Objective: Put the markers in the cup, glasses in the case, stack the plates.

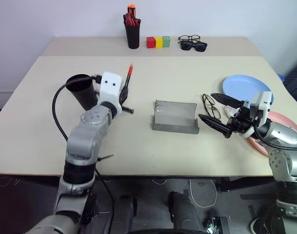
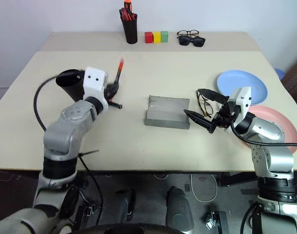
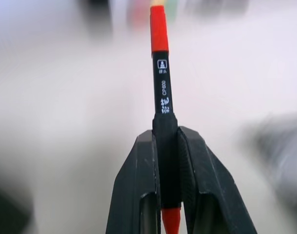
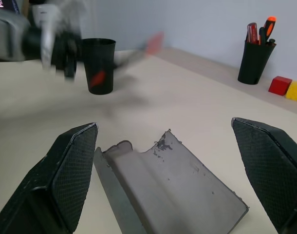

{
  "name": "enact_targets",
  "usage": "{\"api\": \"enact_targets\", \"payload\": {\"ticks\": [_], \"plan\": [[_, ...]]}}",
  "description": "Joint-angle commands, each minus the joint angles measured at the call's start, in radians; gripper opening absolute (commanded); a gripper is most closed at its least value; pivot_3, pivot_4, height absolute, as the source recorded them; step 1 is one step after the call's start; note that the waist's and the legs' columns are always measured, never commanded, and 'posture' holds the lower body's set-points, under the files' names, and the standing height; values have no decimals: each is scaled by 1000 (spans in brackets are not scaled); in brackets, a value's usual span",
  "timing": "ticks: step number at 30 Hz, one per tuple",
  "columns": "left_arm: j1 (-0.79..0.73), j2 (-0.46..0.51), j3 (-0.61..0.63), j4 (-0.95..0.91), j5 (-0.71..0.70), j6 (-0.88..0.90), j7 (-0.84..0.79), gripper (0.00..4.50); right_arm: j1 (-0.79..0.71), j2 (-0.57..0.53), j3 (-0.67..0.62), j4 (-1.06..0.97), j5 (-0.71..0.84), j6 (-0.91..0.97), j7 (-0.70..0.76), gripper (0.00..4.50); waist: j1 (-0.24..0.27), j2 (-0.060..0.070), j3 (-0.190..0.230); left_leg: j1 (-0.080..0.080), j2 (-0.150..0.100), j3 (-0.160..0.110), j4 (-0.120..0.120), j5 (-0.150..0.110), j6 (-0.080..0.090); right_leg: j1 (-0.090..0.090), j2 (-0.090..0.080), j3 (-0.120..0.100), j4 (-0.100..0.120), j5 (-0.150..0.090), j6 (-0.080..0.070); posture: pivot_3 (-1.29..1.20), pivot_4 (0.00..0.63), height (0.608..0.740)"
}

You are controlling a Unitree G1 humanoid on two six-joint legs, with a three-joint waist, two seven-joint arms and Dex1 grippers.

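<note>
My left fingers (image 1: 125, 92) are clamped tight on the black marker with the red cap (image 1: 129, 74), which stands nearly upright in the left-centre of the head view, cap end up. In the left wrist view the marker's black barrel (image 3: 161, 87) runs straight up between my two fingertips (image 3: 139, 185), with white printing on the barrel and the red cap above it. Just to the left of that hand, toward the left edge of the frame, stands the black cup (image 1: 82, 89), partly behind my wrist.

In the middle of the frame lies the grey case (image 1: 175, 117), open, its lid raised at the back. To its right the wire-framed glasses (image 1: 210, 105) rest on the table, just beside my right fingers (image 1: 221, 115), which are spread wide and hold nothing. In the right wrist view they flank the open case (image 4: 168, 190).

At the right edge the light blue plate (image 1: 243, 85) lies above the salmon pink plate (image 1: 285, 122), which my right arm partly covers.

Along the top of the frame stand a black pen holder (image 1: 132, 31), three coloured blocks (image 1: 158, 42) and dark sunglasses (image 1: 194, 45).
</note>
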Motion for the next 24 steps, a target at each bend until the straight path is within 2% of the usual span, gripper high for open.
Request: {"api": "enact_targets", "payload": {"ticks": [1,6,11,17,24], "plan": [[3,5,29,39,117,-305,103,33,-29,6,-9,-19,4,-19,-8,4500,-1,0,0,0,0,0,0,0,0,0,0,0,0,-1,-2,0,150,739],[-43,55,109,219,263,-471,284,33,-49,22,9,-3,-4,-29,-9,4500,-2,0,0,1,0,0,1,0,1,1,0,0,0,0,-1,0,150,739],[-104,96,164,364,347,-525,418,33,-63,26,15,16,-8,-34,-2,4500,2,0,0,0,0,0,1,0,1,0,0,0,0,1,1,0,150,739],[-154,73,172,487,349,-543,458,33,-71,25,18,29,-9,-40,7,4500,0,0,0,0,0,0,1,0,1,0,0,0,0,0,2,0,150,739],[-133,28,159,574,354,-584,478,33,-53,23,8,12,-6,-40,4,4500,-2,0,0,0,0,0,1,0,1,0,0,-1,1,0,2,0,150,739]]}}
